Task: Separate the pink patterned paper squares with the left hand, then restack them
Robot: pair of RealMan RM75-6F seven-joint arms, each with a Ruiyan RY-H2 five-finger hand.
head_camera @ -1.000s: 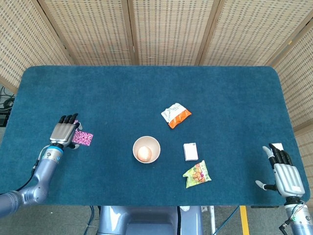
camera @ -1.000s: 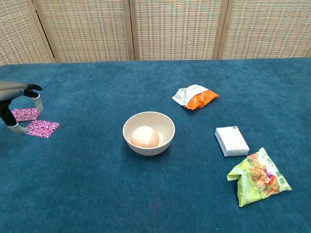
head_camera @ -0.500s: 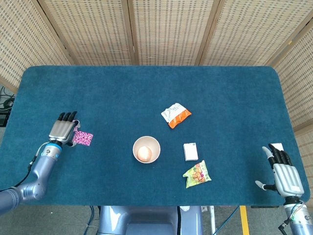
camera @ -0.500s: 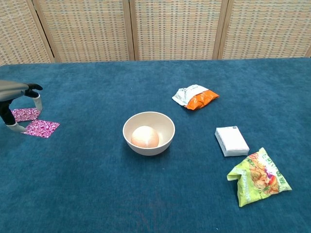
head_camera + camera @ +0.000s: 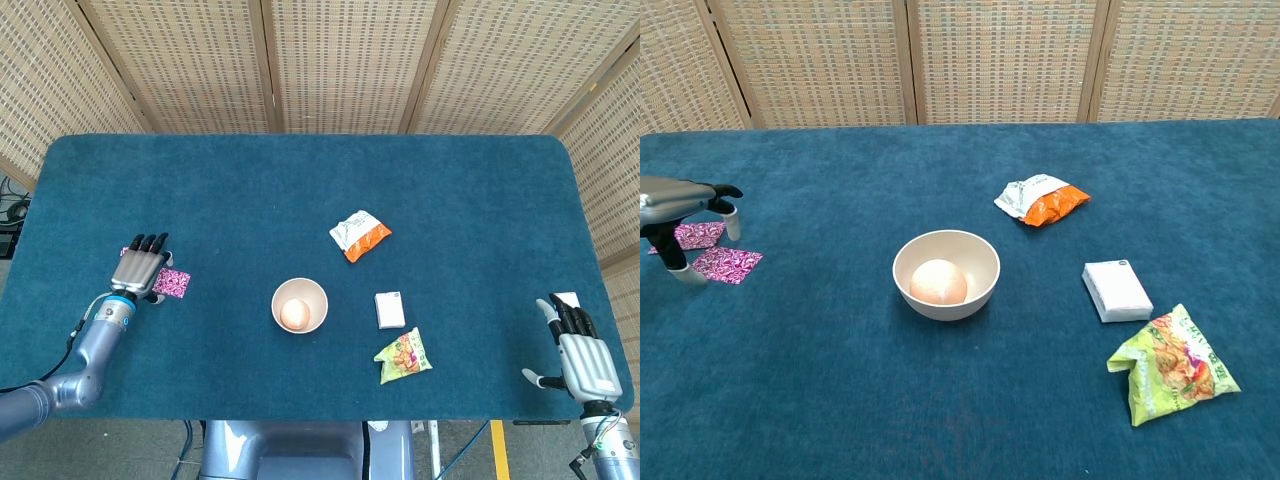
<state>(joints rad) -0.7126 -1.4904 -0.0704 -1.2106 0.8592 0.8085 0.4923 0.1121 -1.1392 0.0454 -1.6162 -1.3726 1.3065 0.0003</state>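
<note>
Two pink patterned paper squares lie flat on the blue table at the left. The nearer square [image 5: 728, 265] [image 5: 172, 282] sits just right of my left hand. The farther square [image 5: 700, 235] lies partly under the hand in the chest view. My left hand [image 5: 141, 266] [image 5: 680, 205] hovers over them, palm down, fingers spread, holding nothing. My right hand [image 5: 580, 352] hovers open near the table's front right corner, seen only in the head view.
A cream bowl [image 5: 946, 273] [image 5: 299, 305] with an orange ball stands mid-table. An orange and white packet [image 5: 1043, 199], a white box [image 5: 1117, 290] and a yellow-green snack bag [image 5: 1172, 363] lie to the right. Wicker screens stand behind the table.
My left hand has shifted a little to the right and down above the squares. Both squares stay where they were. The right hand has not moved.
</note>
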